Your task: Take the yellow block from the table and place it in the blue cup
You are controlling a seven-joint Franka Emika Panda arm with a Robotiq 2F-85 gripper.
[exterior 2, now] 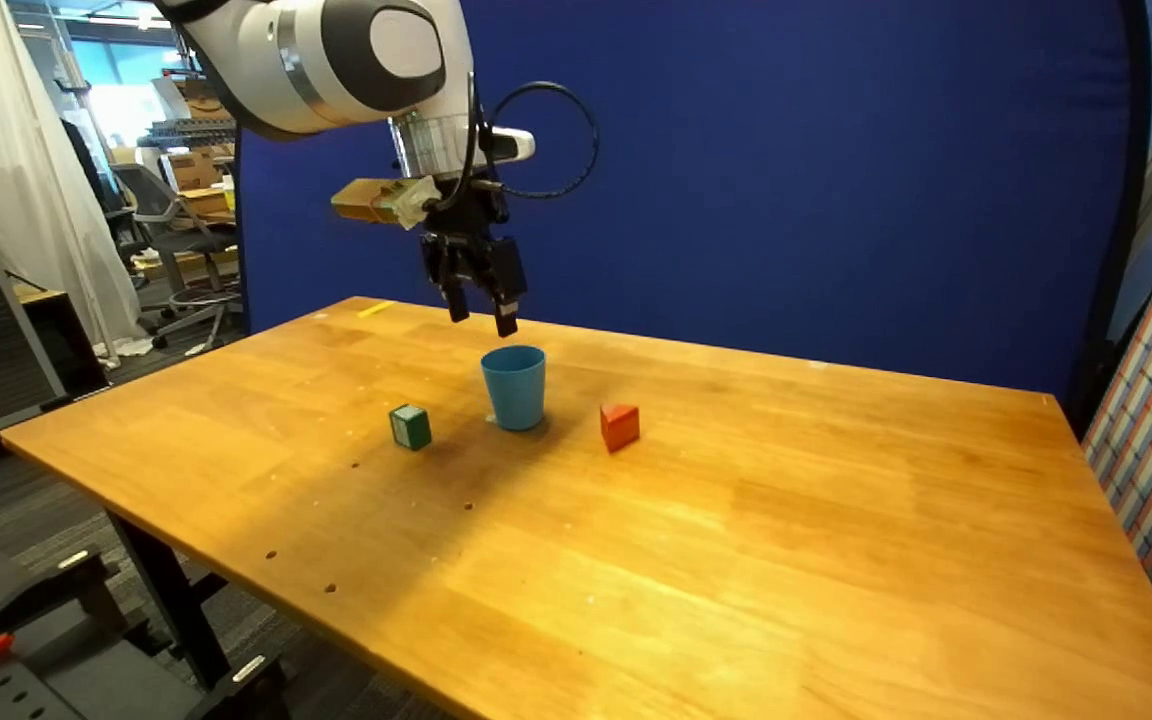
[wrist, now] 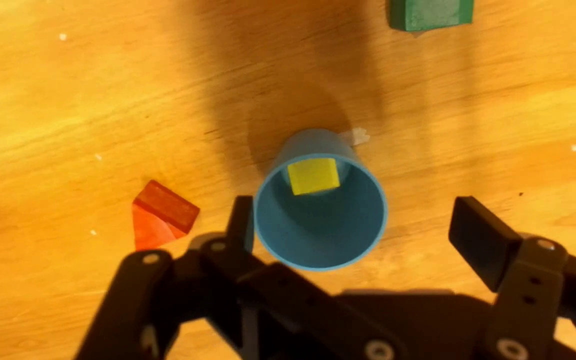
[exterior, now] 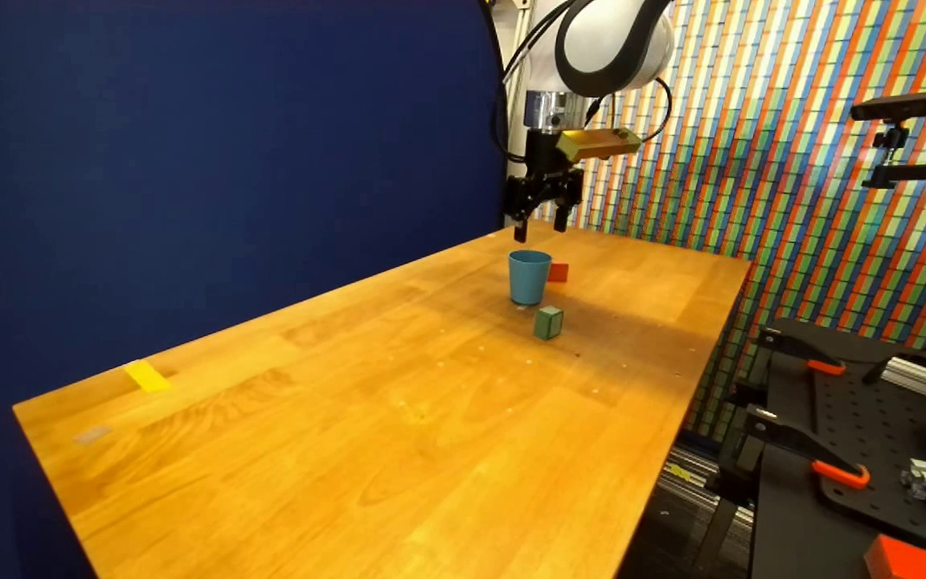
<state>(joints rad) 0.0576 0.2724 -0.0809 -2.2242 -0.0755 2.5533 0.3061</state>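
Observation:
The blue cup (exterior: 529, 278) stands upright on the wooden table (exterior: 399, 450); it also shows in an exterior view (exterior 2: 515, 390) and in the wrist view (wrist: 318, 240). The yellow block (wrist: 314, 176) lies inside the cup at its bottom, seen through the mouth in the wrist view; the cup wall hides it in both exterior views. My gripper (exterior: 541, 233) is open and empty above the cup, with its fingertips higher than the rim, as an exterior view (exterior 2: 483, 324) also shows. In the wrist view the fingers (wrist: 352, 215) are wide apart, one on each side of the cup's mouth.
A green cube (exterior 2: 410, 427) stands on the table near the cup. A red block (exterior 2: 620, 427) lies on the cup's opposite side. A flat yellow tape strip (exterior: 147, 375) is stuck near the table's edge. A blue screen (exterior 2: 786, 180) stands behind the table.

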